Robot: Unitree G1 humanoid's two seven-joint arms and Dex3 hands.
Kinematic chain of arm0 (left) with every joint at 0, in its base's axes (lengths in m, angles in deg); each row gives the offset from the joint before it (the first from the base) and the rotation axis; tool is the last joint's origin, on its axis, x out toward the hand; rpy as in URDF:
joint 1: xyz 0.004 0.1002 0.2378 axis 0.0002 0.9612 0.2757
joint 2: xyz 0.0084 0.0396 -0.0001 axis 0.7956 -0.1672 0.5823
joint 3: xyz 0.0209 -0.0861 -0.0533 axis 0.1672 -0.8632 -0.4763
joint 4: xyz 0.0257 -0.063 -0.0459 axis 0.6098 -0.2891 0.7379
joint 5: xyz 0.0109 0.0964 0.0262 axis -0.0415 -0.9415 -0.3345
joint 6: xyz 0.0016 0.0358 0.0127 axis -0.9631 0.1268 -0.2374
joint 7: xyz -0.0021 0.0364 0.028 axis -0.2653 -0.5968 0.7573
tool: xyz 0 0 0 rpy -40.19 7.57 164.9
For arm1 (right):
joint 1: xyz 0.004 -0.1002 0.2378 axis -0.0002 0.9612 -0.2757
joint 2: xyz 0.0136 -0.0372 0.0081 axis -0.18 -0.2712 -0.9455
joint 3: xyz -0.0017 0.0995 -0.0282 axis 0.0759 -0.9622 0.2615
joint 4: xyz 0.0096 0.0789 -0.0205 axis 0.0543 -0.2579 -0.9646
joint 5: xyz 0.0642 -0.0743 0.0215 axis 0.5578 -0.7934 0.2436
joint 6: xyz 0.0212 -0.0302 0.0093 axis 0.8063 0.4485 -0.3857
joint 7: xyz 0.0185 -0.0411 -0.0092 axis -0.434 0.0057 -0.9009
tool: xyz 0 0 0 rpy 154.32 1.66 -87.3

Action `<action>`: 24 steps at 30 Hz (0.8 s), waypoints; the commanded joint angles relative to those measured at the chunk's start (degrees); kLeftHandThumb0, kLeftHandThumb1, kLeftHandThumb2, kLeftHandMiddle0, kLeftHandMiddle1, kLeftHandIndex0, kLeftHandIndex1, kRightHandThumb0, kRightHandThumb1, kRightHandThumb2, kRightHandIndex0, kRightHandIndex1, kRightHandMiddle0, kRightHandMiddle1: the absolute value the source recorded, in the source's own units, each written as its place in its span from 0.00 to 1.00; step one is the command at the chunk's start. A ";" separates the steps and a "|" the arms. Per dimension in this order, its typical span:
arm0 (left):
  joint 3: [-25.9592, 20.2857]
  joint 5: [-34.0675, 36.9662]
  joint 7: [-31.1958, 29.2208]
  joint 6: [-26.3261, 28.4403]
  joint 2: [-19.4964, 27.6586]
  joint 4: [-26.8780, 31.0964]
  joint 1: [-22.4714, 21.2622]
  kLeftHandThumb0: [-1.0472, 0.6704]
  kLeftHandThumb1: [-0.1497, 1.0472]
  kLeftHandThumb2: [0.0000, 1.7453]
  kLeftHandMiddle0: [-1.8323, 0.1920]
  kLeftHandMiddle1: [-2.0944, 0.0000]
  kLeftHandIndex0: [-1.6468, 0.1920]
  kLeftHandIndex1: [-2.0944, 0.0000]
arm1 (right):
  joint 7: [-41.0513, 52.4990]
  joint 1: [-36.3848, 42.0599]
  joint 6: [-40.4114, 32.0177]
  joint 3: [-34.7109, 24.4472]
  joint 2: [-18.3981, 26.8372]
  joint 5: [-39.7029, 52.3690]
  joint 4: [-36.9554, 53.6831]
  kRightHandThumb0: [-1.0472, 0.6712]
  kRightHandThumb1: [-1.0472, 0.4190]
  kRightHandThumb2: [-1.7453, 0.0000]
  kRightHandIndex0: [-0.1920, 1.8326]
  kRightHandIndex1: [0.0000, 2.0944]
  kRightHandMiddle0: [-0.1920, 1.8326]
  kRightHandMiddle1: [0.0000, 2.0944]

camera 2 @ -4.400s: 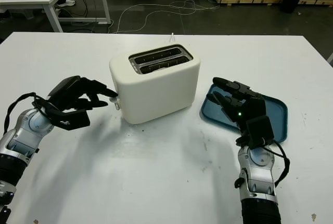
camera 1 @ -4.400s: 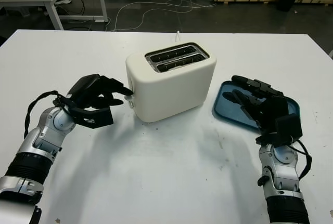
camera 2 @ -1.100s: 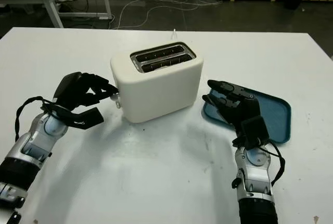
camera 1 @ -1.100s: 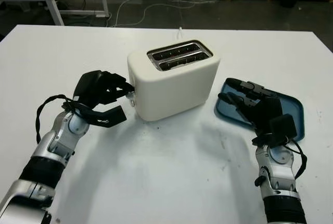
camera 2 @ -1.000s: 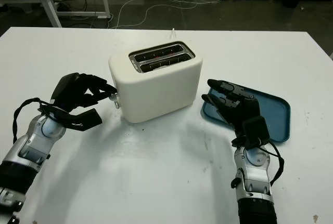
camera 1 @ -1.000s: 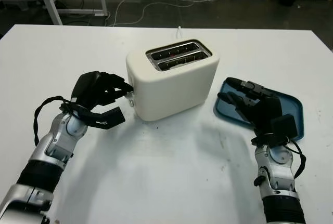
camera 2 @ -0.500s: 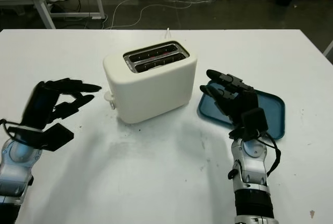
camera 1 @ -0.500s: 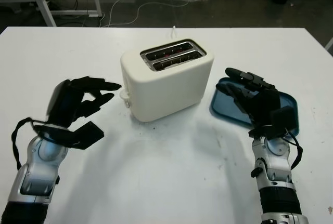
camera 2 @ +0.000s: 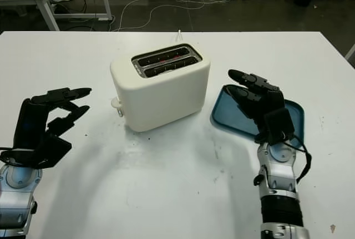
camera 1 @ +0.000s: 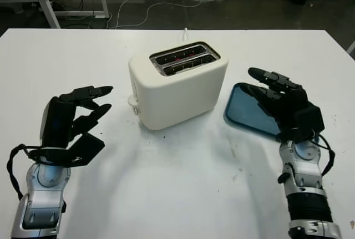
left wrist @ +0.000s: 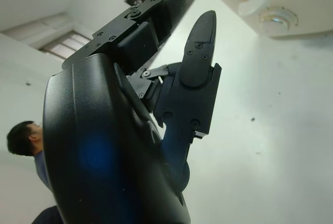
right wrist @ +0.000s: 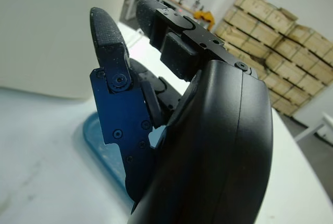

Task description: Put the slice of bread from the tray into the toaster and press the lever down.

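The white toaster (camera 1: 177, 86) stands mid-table, and a red glow shows inside its two slots (camera 1: 183, 60). Its lever knob (camera 1: 133, 104) sits low on the left end face. My left hand (camera 1: 91, 118) is open, raised off the table to the left of the toaster and well apart from the lever. In the left wrist view the lever knob (left wrist: 255, 3) lies beyond the fingertips. The blue tray (camera 1: 241, 111) lies right of the toaster with its floor bare. Over the tray's near right part hovers my right hand (camera 1: 266, 86), open and holding nothing.
The white table (camera 1: 183, 183) has wide free room in front of the toaster. A white cord (camera 1: 186, 29) runs off the far edge behind it. A person (left wrist: 23, 141) appears in the left wrist view behind the hand. Desks, cables and pallets stand on the floor beyond.
My left hand has come off the lever and drawn back to the left and toward me, opening up. The slots began to glow red. My right hand stayed over the tray.
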 commanded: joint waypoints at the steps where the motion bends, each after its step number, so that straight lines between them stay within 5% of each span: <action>1: -0.42 1.65 -1.72 -0.80 1.22 0.22 -1.18 0.33 0.88 0.00 0.60 0.40 0.38 1.00 | 0.96 -2.03 -1.50 0.56 2.29 -1.10 -0.50 0.27 0.15 1.00 0.58 0.00 0.52 0.00; 12: -2.46 3.63 -10.96 4.28 8.16 1.82 -9.73 0.29 0.87 0.00 0.61 0.39 0.35 0.99 | 4.85 -9.22 -5.70 2.12 10.47 -4.93 -1.01 0.24 0.17 1.00 0.54 0.01 0.50 0.00; 24: 0.04 1.30 -17.69 7.40 16.65 -5.87 -21.15 0.32 0.82 0.00 0.51 0.56 0.30 0.98 | 6.81 -17.66 -3.64 5.05 15.81 -9.80 -5.68 0.27 0.19 1.00 0.55 0.01 0.50 0.00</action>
